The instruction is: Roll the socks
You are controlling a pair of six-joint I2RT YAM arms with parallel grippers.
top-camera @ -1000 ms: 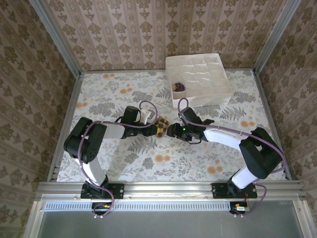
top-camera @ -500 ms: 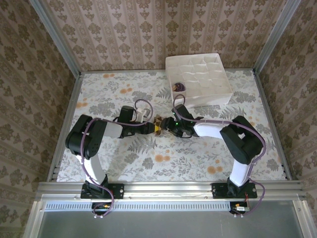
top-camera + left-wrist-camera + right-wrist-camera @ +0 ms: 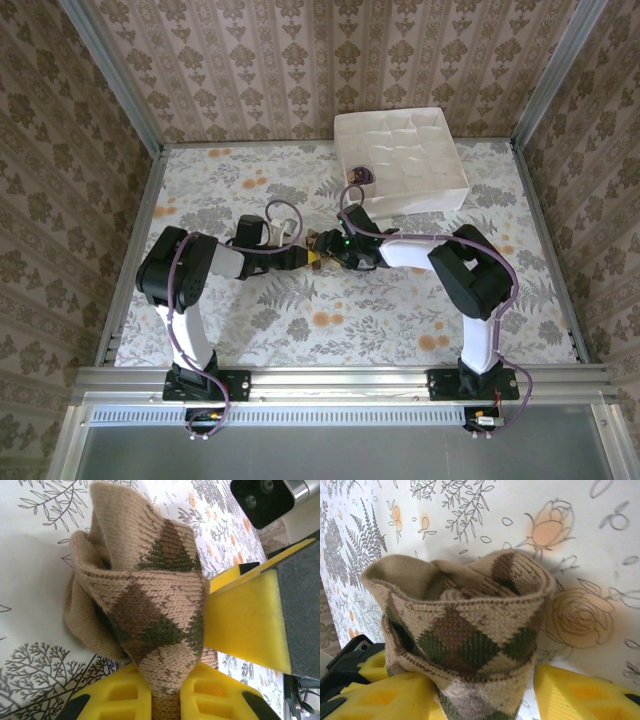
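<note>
The brown-tan argyle sock (image 3: 318, 251), bunched into a loose roll, lies on the floral tabletop between my two grippers. My left gripper (image 3: 304, 257) comes in from the left and is shut on the sock's (image 3: 145, 605) lower edge, the knit pinched between its yellow fingers (image 3: 112, 700). My right gripper (image 3: 336, 250) faces it from the right, open, with the sock (image 3: 465, 625) between its fingers: the left finger (image 3: 395, 690) lies against the fabric, the right finger (image 3: 585, 690) stands a little clear. The dark purple sock (image 3: 360, 175) sits in a cell of the white box.
The white cardboard divider box (image 3: 440, 190) stands at the back right, just behind the right arm's wrist. Metal frame posts and patterned walls close in the table on three sides. A rail runs along the near edge (image 3: 330, 380).
The right gripper has shifted a little left and toward the back. The right arm's elbow has swung in toward the middle. Neither gripper's opening has changed.
</note>
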